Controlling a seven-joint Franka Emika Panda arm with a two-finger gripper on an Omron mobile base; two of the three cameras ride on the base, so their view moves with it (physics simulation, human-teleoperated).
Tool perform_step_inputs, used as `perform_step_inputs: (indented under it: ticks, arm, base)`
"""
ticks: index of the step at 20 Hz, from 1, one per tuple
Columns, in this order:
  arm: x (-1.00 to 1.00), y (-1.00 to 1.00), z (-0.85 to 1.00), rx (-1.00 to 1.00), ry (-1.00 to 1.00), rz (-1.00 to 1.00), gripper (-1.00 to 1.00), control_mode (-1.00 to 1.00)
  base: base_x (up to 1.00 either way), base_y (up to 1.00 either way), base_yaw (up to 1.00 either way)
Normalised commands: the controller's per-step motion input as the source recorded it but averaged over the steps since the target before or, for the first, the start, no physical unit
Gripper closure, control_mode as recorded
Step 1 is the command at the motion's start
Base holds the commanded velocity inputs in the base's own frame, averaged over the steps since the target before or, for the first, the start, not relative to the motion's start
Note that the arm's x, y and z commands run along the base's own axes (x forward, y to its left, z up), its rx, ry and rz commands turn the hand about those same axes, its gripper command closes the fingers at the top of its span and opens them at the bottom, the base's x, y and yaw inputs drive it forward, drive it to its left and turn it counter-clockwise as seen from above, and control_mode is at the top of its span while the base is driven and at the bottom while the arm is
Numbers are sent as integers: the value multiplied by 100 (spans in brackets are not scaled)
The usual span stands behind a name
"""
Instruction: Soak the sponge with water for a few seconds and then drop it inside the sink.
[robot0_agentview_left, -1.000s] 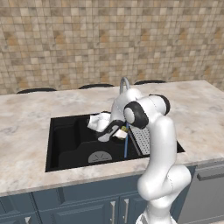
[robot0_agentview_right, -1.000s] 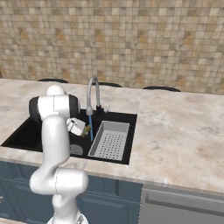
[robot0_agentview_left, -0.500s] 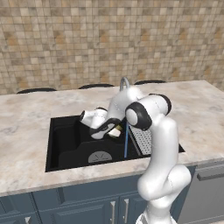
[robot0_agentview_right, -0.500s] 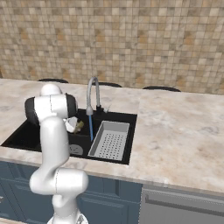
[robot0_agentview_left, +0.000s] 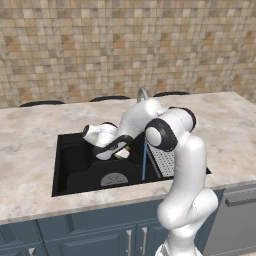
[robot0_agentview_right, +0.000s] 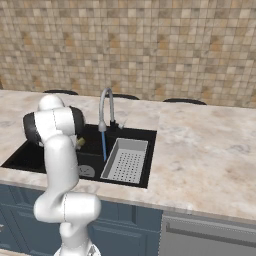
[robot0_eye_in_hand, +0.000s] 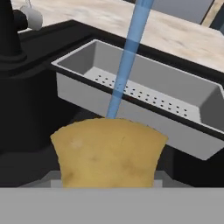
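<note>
Behind the beige marble counter (robot0_agentview_left: 30, 150), a brown tiled wall (robot0_agentview_left: 100, 45) is seen; the gripper (robot0_agentview_left: 123, 151) is clamped on the sponge (robot0_agentview_left: 122, 154) over the sink (robot0_agentview_left: 75, 167), left of the water (robot0_agentview_left: 144, 162). From the right base, the faucet (robot0_agentview_right: 105, 107) and strainer tray (robot0_agentview_right: 125, 160) are shown. Up close, the sponge (robot0_eye_in_hand: 109, 151) is held before the stream.

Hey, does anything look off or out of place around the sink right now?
Nothing stands out. The water falls straight into the sink, the strainer tray sits level inside it, and the gripper holds the sponge beside the stream.
</note>
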Motion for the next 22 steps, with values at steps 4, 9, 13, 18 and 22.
perform_step_inputs:
  ticks: [4,9,13,18,22]
  arm:
    - [-17,29,12,13,-4,2,100,-100]
    - [-3,7,9,13,-5,0,100,-100]
    - [-6,10,0,20,0,0,100,-100]
    - [-3,22,0,22,0,8,100,-100]
    - [0,40,30,9,4,18,100,-100]
  base:
    - [0,0,0]
    - [0,0,0]
    - [0,0,0]
    - [0,0,0]
    - [0,0,0]
